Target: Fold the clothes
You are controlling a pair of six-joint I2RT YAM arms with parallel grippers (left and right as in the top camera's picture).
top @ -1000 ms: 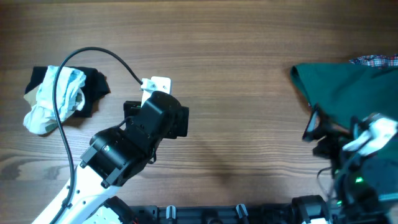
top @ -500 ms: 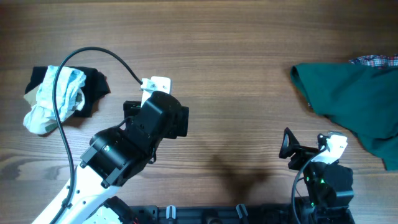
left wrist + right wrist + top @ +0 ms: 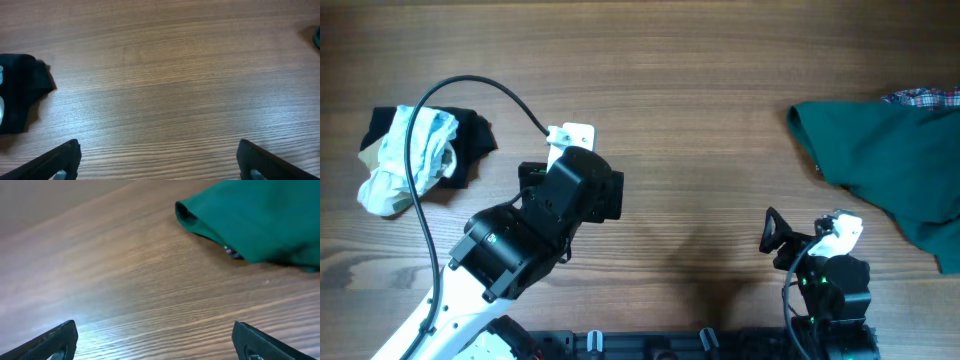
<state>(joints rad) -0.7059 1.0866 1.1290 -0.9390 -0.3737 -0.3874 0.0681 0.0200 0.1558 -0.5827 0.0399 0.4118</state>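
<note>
Wood-grain tabletop (image 3: 700, 60) is filling the nearest part of both wrist views, bare beneath each tool. The left gripper (image 3: 157, 152) is hanging over it with its two dark fingers spread wide and nothing between them. The right gripper (image 3: 155, 330) is standing likewise wide and empty, close to the table's near edge. Neither is touching cloth, so the fold is judged not yet begun. Both tools appear to be waiting spread so that either can close on a hem.

Further out on the left, a black garment (image 3: 20, 95) is lying at the edge of the left wrist view, ahead of the fingers and off to one side. Seen from overhead, the pale blue-and-white garment (image 3: 405, 160) is lying crumpled on top of it near the table's left end. The left arm's black cable (image 3: 470, 85) is crossing the heap in that view. Any stripes are too fine to read here. This small piece probably needs spreading flat first.

Farther off on the right, the dark green garment (image 3: 260, 220) is lying bunched, well apart from the right gripper, its rolled edge turned toward the wrist camera. A corner of plaid cloth (image 3: 925, 97) is showing beyond it.
</note>
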